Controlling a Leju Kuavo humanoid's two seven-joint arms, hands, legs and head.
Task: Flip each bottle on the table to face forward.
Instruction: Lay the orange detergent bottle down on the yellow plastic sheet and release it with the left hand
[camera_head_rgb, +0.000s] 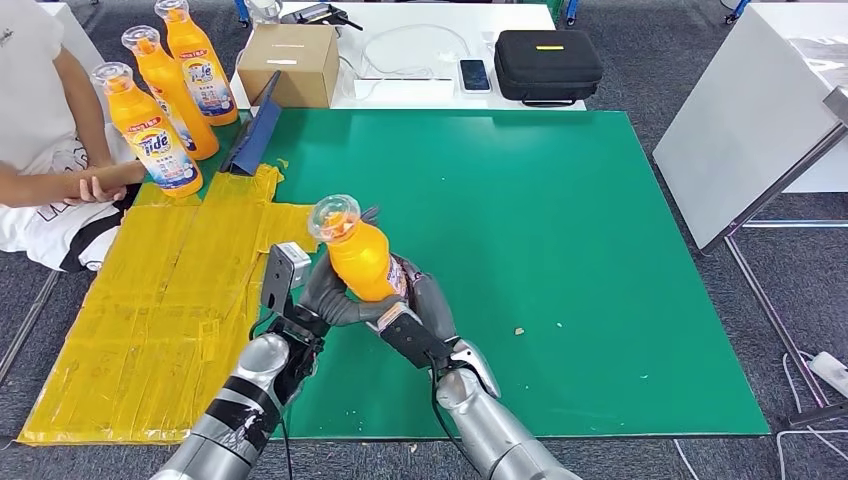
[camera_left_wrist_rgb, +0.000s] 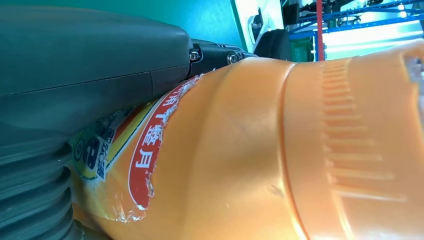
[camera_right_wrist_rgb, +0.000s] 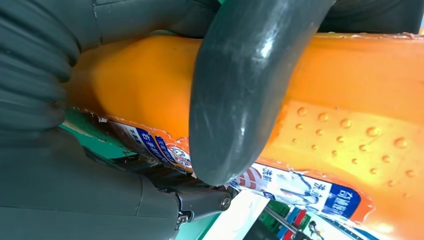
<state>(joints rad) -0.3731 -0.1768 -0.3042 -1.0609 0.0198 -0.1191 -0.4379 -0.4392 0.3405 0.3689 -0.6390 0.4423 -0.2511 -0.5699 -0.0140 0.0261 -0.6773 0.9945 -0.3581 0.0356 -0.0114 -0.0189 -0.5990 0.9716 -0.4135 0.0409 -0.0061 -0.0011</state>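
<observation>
One orange bottle (camera_head_rgb: 362, 258) is being gripped by both the left hand (camera_head_rgb: 335, 297) and right hand (camera_head_rgb: 425, 305), fingers wrapped around it; three more bottles (camera_head_rgb: 165, 140) are being stood at the green table's (camera_head_rgb: 560, 250) far-left corner.
</observation>
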